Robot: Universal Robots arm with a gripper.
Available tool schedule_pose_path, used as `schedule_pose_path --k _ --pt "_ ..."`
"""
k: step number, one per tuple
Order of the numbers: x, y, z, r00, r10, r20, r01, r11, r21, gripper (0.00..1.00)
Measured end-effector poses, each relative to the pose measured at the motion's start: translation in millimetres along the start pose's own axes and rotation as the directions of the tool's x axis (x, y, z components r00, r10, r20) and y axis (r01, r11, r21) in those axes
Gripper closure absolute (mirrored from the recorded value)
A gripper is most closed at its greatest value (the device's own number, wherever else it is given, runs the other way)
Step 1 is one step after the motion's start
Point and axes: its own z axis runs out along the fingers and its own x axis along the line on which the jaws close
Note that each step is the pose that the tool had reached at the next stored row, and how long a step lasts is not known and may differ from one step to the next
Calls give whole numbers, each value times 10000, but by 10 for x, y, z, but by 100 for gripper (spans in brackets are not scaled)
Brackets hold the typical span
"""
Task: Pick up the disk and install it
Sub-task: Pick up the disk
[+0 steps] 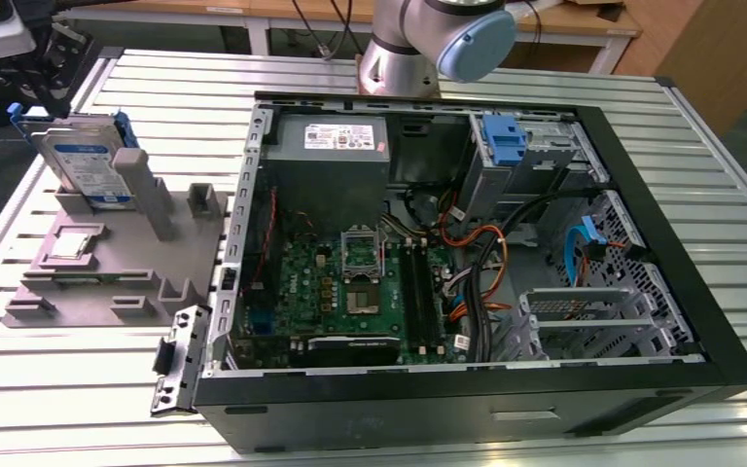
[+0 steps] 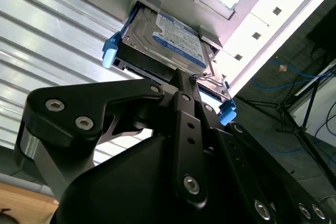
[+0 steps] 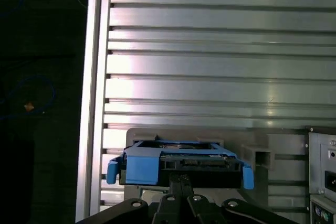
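1. At the exterior view's upper left, my gripper (image 1: pixel 47 88) hangs just above the disk (image 1: pixel 88 161).
2. That disk stands upright on its edge in a grey holder (image 1: pixel 101 263) on the slatted metal table (image 1: pixel 88 389), well apart from the open computer case (image 1: pixel 685 292) in the middle of the exterior view.
3. A blue bracket (image 1: pixel 15 112) is clipped around the disk, and the blue-and-white label faces outward.
4. Seen in the second wrist view, my gripper (image 2: pixel 181 80) sits right at the disk's (image 2: pixel 168 38) near edge, between the blue bracket's (image 2: pixel 110 51) two end tabs.
5. From the first wrist view I look down on the disk's (image 3: pixel 178 153) upper edge; my gripper (image 3: pixel 181 179) meets it at about the middle of its length, and the blue bracket (image 3: pixel 142 169) wraps that edge.
6. My gripper is closed, not clamped on the disk.
7. Inside the case lie a green motherboard (image 1: pixel 347 282) and, in the drive bay at the far side, a second blue bracket (image 1: pixel 506 136).
8. My arm (image 1: pixel 412 49) rises behind the case.
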Motion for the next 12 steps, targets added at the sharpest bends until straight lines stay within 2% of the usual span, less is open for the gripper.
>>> schedule_pose_path --k 5,9,12 --pt "0 0 0 9967 -804 -64 805 9968 11 89" --pt "0 0 0 9891 -1464 -117 1465 9892 17 89" --pt "0 0 0 9807 -1947 -156 1947 9809 18 89"
